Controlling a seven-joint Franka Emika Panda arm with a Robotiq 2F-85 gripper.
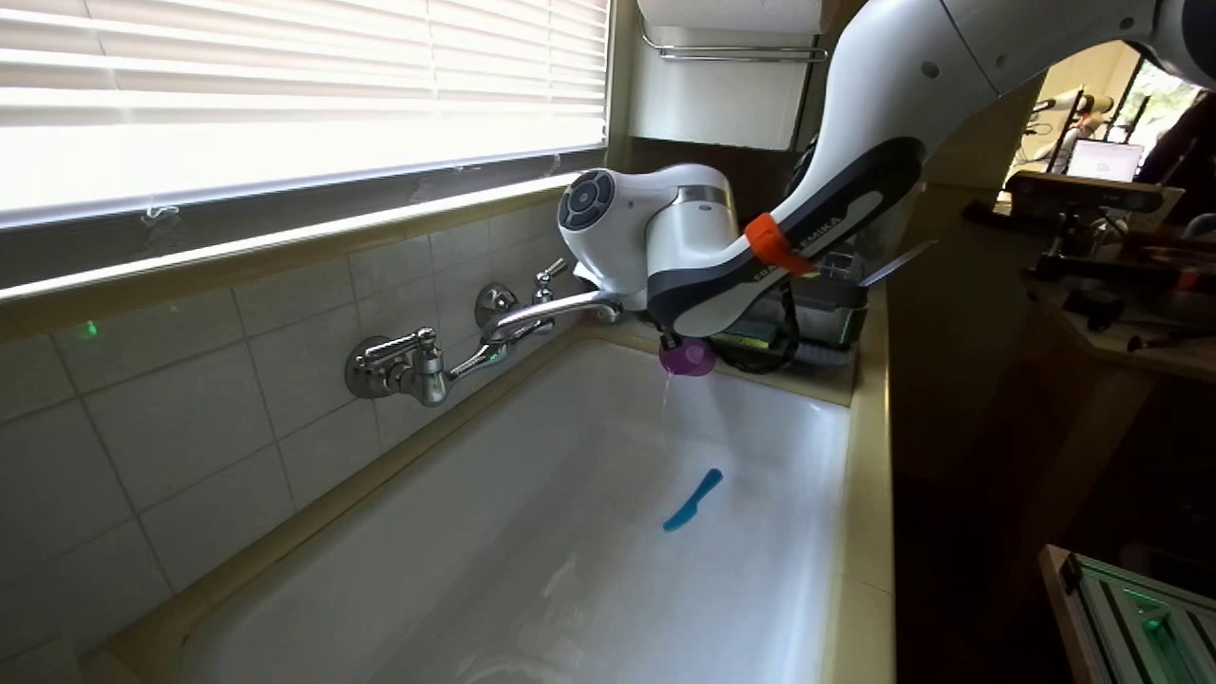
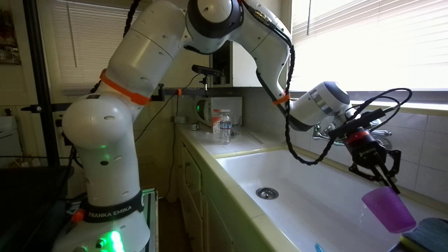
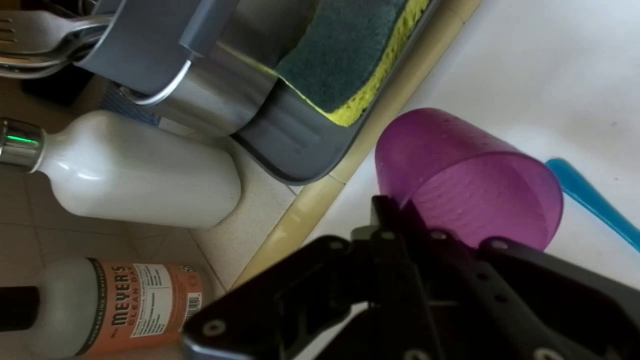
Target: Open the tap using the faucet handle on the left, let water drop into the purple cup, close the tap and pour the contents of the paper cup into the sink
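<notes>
The purple cup point(image 3: 435, 145) hangs tipped on its side over the sink point(image 1: 750, 589). My gripper point(image 3: 397, 206) is shut on its wall at the rim, one finger inside and one outside. In both exterior views a thin trickle of water falls from the lip of the cup point(image 2: 390, 210) into the basin. Along the tiled wall sits the chrome tap point(image 1: 494, 350), its left handle point(image 1: 394, 361) nearest the camera in that exterior view. Beneath the spout point(image 1: 560, 306) I see no stream. The arm partly hides the tap in an exterior view.
A blue plastic knife point(image 1: 693, 501) lies on the basin floor. By the rim, the wrist view has a sponge point(image 3: 345, 55) on a grey tray, a white bottle point(image 3: 145, 170) and a soap bottle point(image 3: 145, 300). A water bottle point(image 2: 225, 128) stands on the far counter.
</notes>
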